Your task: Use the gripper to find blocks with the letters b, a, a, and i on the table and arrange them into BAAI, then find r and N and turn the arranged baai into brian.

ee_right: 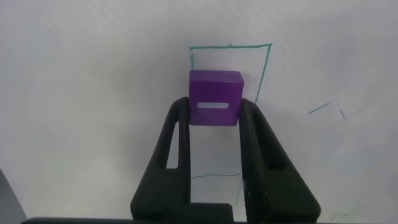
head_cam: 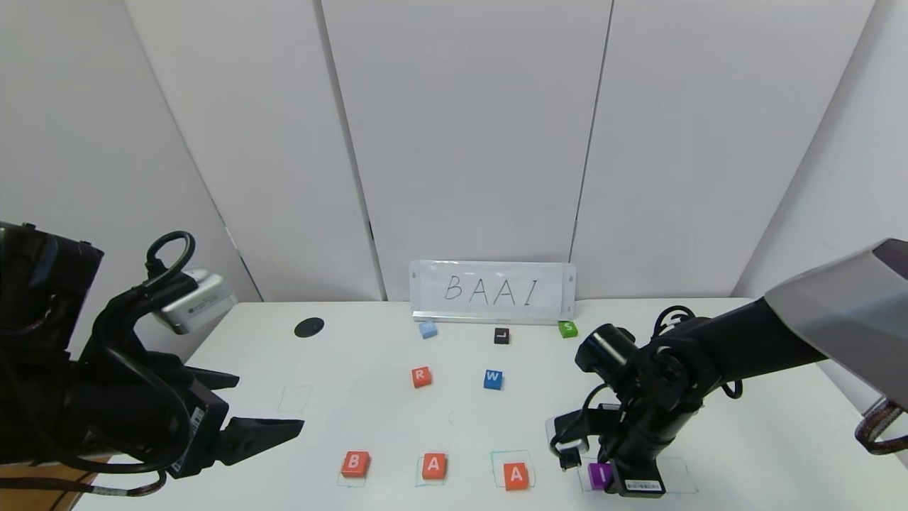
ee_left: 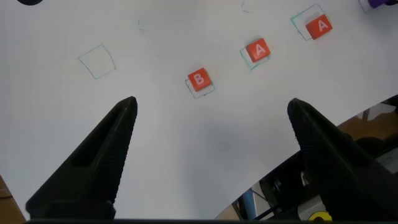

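Clamped on the purple I block (ee_right: 215, 98), my right gripper (ee_right: 215, 118) holds it low by the table (head_cam: 745, 440)'s near edge, right of the two A's. I should square it inside the green outline (ee_right: 231, 46) before releasing. My left gripper (ee_left: 211, 112) hangs open near the front-left corner.

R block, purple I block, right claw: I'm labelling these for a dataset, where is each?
R block (head_cam: 421, 377), head view, its lettered top face.
Purple I block (ee_right: 215, 98), right wrist view, its top face.
Right claw (ee_right: 215, 115), right wrist view, midway between its fingertips.
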Motion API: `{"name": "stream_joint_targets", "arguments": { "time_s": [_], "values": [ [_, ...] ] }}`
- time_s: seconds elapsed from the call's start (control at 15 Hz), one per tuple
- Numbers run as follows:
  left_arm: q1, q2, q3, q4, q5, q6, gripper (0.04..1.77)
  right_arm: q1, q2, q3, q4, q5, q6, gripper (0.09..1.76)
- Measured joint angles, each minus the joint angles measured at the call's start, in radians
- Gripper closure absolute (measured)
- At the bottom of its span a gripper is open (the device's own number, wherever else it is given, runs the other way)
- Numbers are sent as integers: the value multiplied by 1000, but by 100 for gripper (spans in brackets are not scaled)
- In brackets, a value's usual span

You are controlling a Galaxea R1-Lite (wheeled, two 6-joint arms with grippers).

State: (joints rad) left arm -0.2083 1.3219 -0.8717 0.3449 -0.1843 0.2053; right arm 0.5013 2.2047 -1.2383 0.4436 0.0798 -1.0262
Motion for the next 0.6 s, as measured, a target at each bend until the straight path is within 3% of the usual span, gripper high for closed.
{"name": "stream_joint_targets", "arguments": {
  "time_s": [0.6],
  "values": [
    [0, -5, 1, 0, -1, 5, 9, 1, 15, -8, 1, -1, 0, 133]
  ]
}}
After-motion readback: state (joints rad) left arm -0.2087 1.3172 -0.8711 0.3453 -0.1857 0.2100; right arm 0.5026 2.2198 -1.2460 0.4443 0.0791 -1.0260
